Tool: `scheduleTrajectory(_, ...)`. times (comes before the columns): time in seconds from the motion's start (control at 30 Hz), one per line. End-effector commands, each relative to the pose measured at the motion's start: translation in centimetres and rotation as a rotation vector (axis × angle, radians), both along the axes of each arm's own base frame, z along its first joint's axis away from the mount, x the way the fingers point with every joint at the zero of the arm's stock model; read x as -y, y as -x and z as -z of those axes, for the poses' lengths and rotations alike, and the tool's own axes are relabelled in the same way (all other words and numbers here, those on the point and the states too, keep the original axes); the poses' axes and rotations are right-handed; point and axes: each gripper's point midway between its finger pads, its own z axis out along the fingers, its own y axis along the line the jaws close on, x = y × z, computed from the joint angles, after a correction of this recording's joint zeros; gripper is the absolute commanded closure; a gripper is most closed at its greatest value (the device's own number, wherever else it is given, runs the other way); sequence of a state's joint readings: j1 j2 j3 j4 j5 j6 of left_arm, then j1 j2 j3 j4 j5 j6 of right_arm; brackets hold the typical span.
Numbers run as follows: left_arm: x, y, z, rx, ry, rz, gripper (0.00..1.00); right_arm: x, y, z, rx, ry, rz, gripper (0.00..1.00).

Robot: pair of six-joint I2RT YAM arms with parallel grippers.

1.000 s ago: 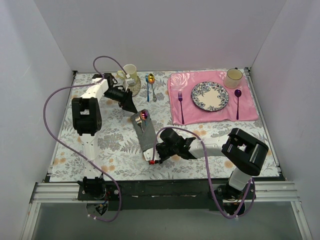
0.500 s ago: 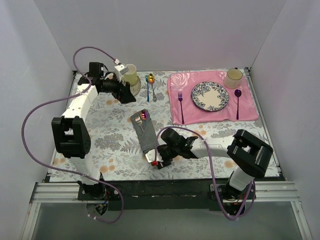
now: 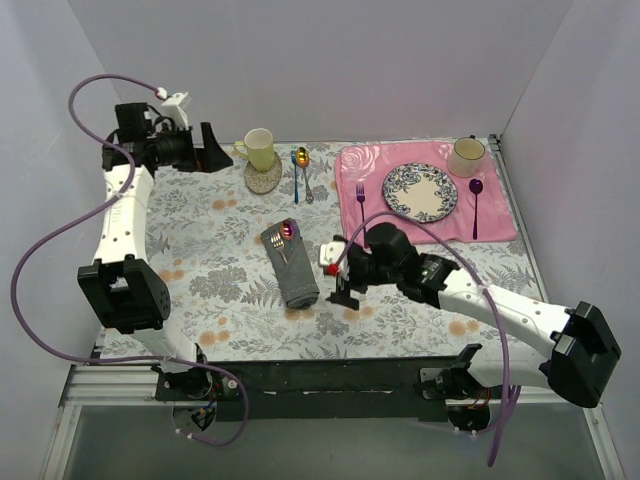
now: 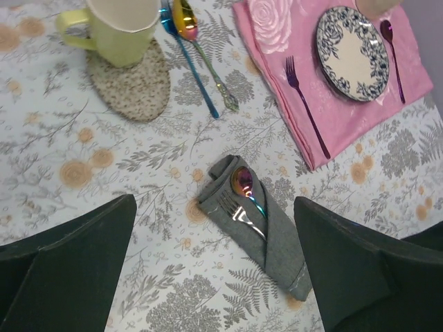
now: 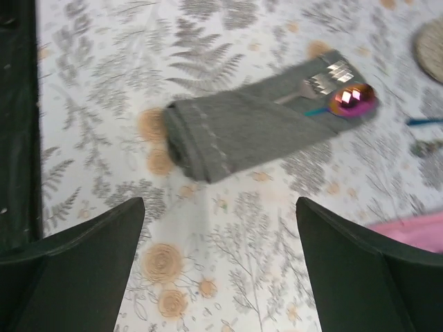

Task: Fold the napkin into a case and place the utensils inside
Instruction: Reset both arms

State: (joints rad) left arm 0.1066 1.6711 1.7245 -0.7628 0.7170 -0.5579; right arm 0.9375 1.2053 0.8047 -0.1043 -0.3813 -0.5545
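The dark grey napkin [image 3: 290, 267] lies folded into a long narrow case in the middle of the table, also seen in the left wrist view [image 4: 266, 235] and the right wrist view [image 5: 242, 131]. The silver fork [image 4: 239, 214] and the gold-to-purple spoon [image 4: 242, 181] stick out of its far end, their handles tucked inside. My right gripper [image 3: 340, 275] stands open just right of the napkin, holding nothing. My left gripper [image 3: 212, 155] is raised at the far left corner, open and empty.
A yellow mug [image 3: 258, 148] sits on a round coaster [image 3: 264, 180]. A blue utensil and a gold-headed spoon [image 3: 298, 168] lie next to them. The pink placemat [image 3: 425, 195] carries a patterned plate [image 3: 420, 192], a purple fork [image 3: 361, 212], a purple spoon [image 3: 476, 205] and a cup [image 3: 466, 155].
Both grippers opened and pulled away from the napkin. The left arm swung up and back to the far left corner; the right gripper moved from the napkin's near end to its right side.
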Motion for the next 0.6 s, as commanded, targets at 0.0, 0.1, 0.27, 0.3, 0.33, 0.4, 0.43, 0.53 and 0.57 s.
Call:
scheduleTrajectory(0.0, -1.7, 2.3, 0.3, -0.180, 0.114, -0.062, 0.02, 4.2, -5.6, -3.7, -0.127, -0.038, 0.363, 0.01)
scheduleTrajectory(0.1, -1.9, 3.8, 2.6, -0.218, 0.091, -0.087, 0.02, 7.3, -8.7, -5.0, -0.159, -0.053, 0.547, 0.01)
scheduleTrajectory(0.27, -3.2, 5.5, 7.1, -0.225, -0.025, -0.166, 0.02, 13.4, -11.8, -4.0, -0.249, -0.068, 0.824, 0.01)
scheduleTrajectory(0.3, -3.1, 5.6, 7.7, -0.210, -0.047, -0.163, 0.02, 14.5, -12.0, -3.3, -0.282, -0.068, 0.866, 0.01)
scheduleTrajectory(0.33, -3.0, 6.4, 9.6, -0.240, -0.072, -0.158, 0.02, 15.4, -12.1, -2.7, -0.322, -0.078, 0.914, 0.01)
scheduleTrajectory(0.4, -2.6, 6.8, 10.0, -0.198, -0.118, -0.159, 0.02, 18.0, -12.4, -0.9, -0.379, -0.073, 1.003, 0.01)
scheduleTrajectory(0.43, -2.2, 7.6, 11.5, -0.225, -0.126, -0.154, 0.02, 18.4, -12.2, -0.7, -0.400, -0.086, 1.017, 0.01)
scheduleTrajectory(0.53, -1.0, 8.9, 13.0, -0.231, -0.152, -0.148, 0.02, 19.4, -11.8, 0.1, -0.404, -0.086, 1.042, 0.01)
scheduleTrajectory(0.57, -1.0, 9.1, 13.5, -0.238, -0.166, -0.160, 0.02, 19.9, -11.8, 0.3, -0.403, -0.082, 1.054, 0.01)
